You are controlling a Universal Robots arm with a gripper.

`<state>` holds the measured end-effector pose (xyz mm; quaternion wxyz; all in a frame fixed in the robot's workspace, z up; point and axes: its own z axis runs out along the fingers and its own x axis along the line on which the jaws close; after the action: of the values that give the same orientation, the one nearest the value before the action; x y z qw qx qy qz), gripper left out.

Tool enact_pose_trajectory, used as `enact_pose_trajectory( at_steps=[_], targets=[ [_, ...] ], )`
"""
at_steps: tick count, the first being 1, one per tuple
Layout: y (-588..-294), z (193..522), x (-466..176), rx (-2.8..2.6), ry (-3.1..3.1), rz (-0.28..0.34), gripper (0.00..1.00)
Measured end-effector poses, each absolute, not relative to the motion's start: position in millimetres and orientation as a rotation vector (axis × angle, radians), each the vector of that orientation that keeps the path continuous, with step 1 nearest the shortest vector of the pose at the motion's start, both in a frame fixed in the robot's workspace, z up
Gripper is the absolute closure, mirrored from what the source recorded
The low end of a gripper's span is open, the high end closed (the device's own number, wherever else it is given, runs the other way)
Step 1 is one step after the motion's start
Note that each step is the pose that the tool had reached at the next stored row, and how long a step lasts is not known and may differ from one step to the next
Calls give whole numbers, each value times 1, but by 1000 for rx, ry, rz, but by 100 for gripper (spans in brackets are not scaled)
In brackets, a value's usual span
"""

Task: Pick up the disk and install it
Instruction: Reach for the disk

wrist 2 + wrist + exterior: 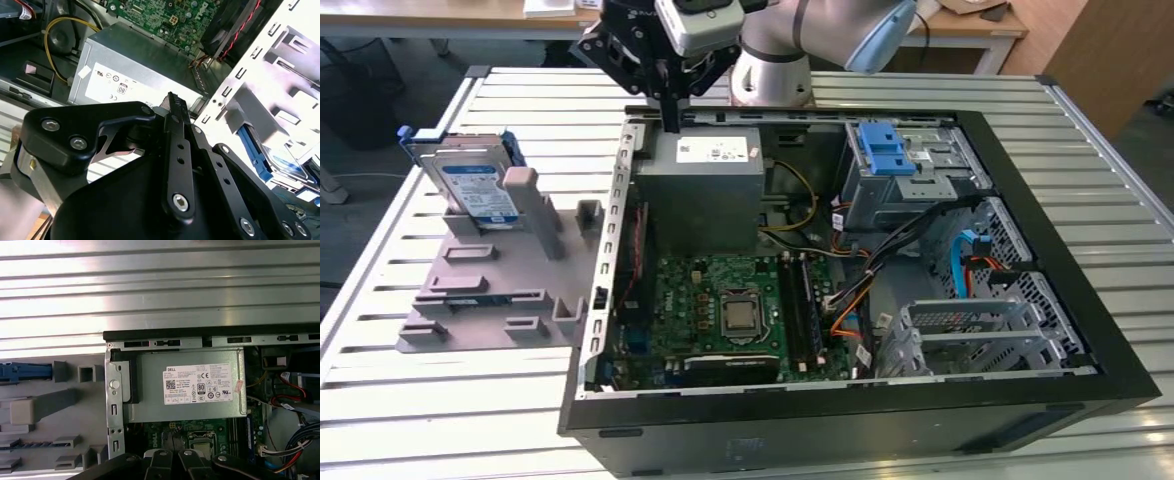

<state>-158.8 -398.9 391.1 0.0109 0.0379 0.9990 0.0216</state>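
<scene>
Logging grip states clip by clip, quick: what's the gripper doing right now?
Gripper: looks shut, holding nothing, near the grey metal box; the disk stands apart in the grey holder.

We see the disk (474,187) standing upright on its edge in a grey holder (494,290) on the slatted surface (400,400), at the exterior view's left, just outside the computer case (854,410); its white-and-blue label faces the exterior camera; blue carrier rails run along its 2 side edges.
</scene>
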Motion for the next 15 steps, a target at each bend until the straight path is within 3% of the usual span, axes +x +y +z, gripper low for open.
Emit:
enact_pose_trajectory(
  at_steps=[15],
  targets=[
    [-399, 390, -164, 118, 3118, 68, 89]
  ],
)
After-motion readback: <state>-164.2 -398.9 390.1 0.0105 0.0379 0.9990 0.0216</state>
